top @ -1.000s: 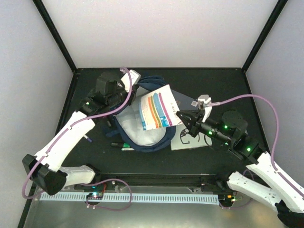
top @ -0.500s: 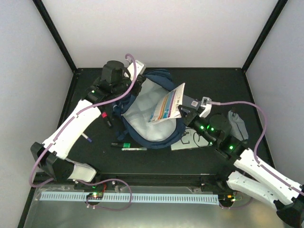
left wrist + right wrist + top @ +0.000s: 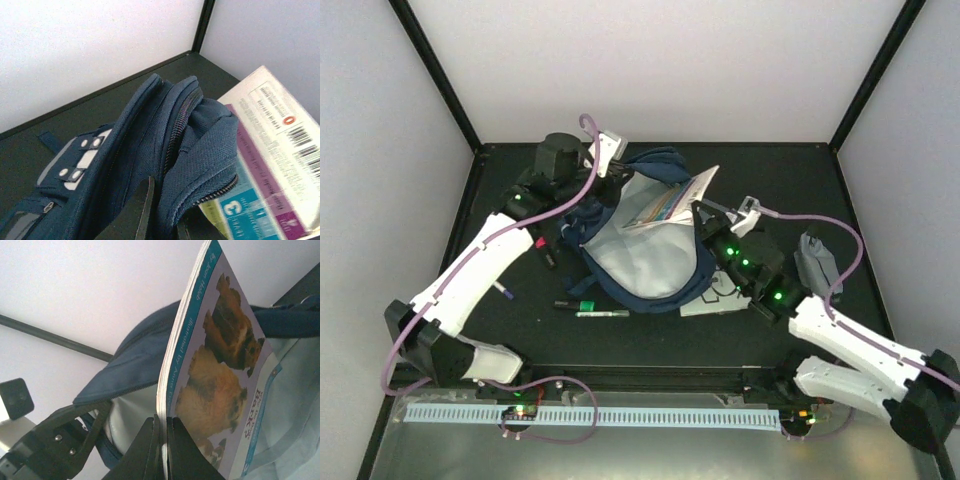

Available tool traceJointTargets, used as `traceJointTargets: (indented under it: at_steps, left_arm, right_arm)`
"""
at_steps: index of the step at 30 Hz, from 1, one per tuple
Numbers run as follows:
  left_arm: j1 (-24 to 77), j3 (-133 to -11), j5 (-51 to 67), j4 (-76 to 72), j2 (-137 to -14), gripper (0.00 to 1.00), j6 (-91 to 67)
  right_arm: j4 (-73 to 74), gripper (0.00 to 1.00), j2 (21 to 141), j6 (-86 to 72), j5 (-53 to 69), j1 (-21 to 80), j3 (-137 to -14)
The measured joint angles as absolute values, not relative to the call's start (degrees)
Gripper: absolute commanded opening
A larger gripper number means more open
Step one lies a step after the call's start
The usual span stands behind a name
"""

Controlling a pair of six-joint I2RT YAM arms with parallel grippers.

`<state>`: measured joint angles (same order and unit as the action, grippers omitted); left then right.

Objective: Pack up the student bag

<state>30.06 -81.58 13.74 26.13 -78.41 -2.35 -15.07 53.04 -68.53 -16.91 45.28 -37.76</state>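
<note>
The student bag (image 3: pixel 655 262) lies in the middle of the black table, navy with its pale grey lining showing through a wide mouth. My left gripper (image 3: pixel 618 184) is shut on the bag's upper rim and holds it raised; in the left wrist view the navy fabric (image 3: pixel 150 135) is pinched between the fingers (image 3: pixel 131 216). My right gripper (image 3: pixel 704 222) is shut on the edge of a thin picture book (image 3: pixel 670 204), which stands tilted at the bag's mouth. In the right wrist view the book (image 3: pixel 225 365) with dogs on its cover is clamped on edge at my right gripper (image 3: pixel 163 440), beside the zipped rim (image 3: pixel 132 367).
Pens (image 3: pixel 592 312), a green marker (image 3: pixel 575 303), a red marker (image 3: pixel 546 250) and a purple pen (image 3: pixel 503 292) lie left of the bag. A printed sheet (image 3: pixel 722 295) sticks out under the bag's right side. A small grey pouch (image 3: pixel 817 262) lies at the right.
The right gripper carried the book up and tipped it on edge at the bag's mouth. The left gripper kept hold of the rim, so the mouth stays open.
</note>
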Motion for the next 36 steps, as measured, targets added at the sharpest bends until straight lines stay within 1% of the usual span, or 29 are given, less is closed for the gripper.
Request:
traceJointTargets:
  at_steps: [5,12,19,20,21,22,24,25,26,27,28,29,30,33,36]
  left_arm:
    - [30.1,-82.3,15.7,26.1,-79.3,0.02,-5.0]
    - [30.1,-84.5,18.2,26.1,-81.4,0.02,-8.8]
    - [30.1,-85.4,19.8,26.1,-82.0,0.02,-11.0]
    - [30.1,-85.4,19.8,26.2,-82.0,0.01,-11.1]
    - [30.1,-85.4,19.9,26.2,-82.0,0.02,-11.2]
    - [30.1,-85.4,19.9,26.2,-82.0,0.01,-11.2]
    - [30.1,-85.4,20.0,26.2,-82.0,0.02,-11.2]
    - [30.1,-85.4,20.0,26.2,-82.0,0.02,-11.2]
    - [30.1,-85.4,20.0,26.2,-82.0,0.02,-11.2]
    - [30.1,-85.4,20.0,26.2,-82.0,0.02,-11.2]
    - [30.1,-85.4,20.1,26.2,-82.0,0.02,-11.2]
    - [30.1,-85.4,20.2,26.3,-82.0,0.02,-11.2]
    - [30.1,-85.4,20.2,26.5,-82.0,0.01,-11.1]
    - [30.1,-85.4,20.5,27.0,-82.0,0.02,-10.7]
    - [30.1,-85.3,20.5,27.1,-82.0,0.02,-9.8]
  right_arm:
    - [-22.9,0.02,59.4,-68.7,-21.8,48.5,-36.9]
    - [-36.8,0.02,69.3,-68.1,-25.7,49.9,-31.4]
    - [-39.9,0.02,76.1,-67.2,-28.4,51.3,-31.9]
    - [-39.8,0.07,77.0,-67.1,-28.6,51.8,-32.4]
    - [-39.2,0.16,78.0,-67.1,-28.7,52.3,-33.3]
    - [-39.0,0.30,78.8,-67.2,-28.7,52.8,-33.6]
    - [-38.0,0.42,80.2,-67.5,-28.6,53.9,-34.4]
    - [-37.3,0.50,80.7,-66.9,-28.4,54.5,-34.6]
    - [-36.2,0.60,81.0,-66.4,-27.9,55.2,-34.7]
    - [-34.6,0.75,81.0,-65.8,-27.5,55.8,-35.0]
    - [-32.7,0.86,80.9,-65.1,-27.1,56.3,-35.4]
    - [-30.4,0.90,80.6,-64.6,-26.9,56.6,-36.0]
    - [-27.2,0.92,79.5,-63.4,-26.7,56.9,-36.8]
    - [-17.7,0.95,73.2,-59.1,-27.0,57.1,-38.4]
    - [-9.1,0.95,65.9,-53.7,-26.9,56.9,-41.5]
